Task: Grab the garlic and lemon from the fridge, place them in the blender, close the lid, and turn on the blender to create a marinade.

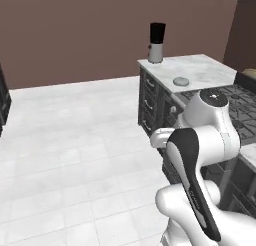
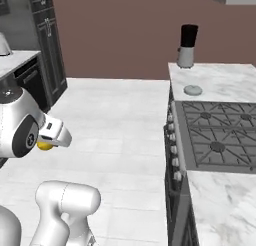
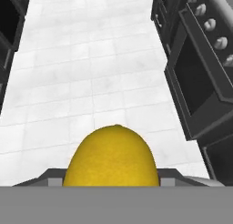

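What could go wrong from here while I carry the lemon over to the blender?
1. The lemon is smooth and round and fills the gripper; a quick swing might let it slip out onto the floor.
2. The blender is tall and narrow at the far end of the counter; a low approach could knock it over.
3. The lid lies on the counter near the stove, where the arm could sweep it aside.

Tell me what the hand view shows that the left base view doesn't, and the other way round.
Hand view: the lemon held close up between the jaws, and an oven front to its right. Left base view: the blender standing on the counter with its lid lying off beside it, plus the arm's upper links. Both share the pale tiled floor.
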Available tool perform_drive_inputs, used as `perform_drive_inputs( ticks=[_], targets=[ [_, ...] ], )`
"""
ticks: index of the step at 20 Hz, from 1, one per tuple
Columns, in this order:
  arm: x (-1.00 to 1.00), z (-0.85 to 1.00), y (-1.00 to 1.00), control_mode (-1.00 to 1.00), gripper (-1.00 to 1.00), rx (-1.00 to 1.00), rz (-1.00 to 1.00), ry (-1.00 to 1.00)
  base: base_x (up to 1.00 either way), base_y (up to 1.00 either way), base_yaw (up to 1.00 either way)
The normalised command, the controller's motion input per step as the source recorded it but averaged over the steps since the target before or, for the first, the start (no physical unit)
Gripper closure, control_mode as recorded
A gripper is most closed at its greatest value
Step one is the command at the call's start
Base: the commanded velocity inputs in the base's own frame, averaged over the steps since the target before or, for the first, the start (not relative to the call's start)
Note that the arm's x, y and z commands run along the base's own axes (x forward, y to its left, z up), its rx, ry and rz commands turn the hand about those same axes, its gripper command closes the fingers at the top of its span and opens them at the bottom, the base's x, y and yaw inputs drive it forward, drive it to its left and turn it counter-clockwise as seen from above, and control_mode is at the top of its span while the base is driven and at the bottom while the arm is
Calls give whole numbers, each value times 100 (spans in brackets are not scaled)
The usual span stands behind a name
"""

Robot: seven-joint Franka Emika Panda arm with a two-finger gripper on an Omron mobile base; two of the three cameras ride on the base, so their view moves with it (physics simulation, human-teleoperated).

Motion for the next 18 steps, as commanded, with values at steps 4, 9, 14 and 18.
perform_drive_inputs(
  ticks=[4,9,14,18],
  targets=[
    [0,0,0,100,100,0,0,0,100,75,-42],
    [0,0,0,100,100,0,0,0,97,83,-43],
    [0,0,0,100,100,0,0,0,98,83,-45],
    [0,0,0,100,100,0,0,0,100,78,-45]
  ],
)
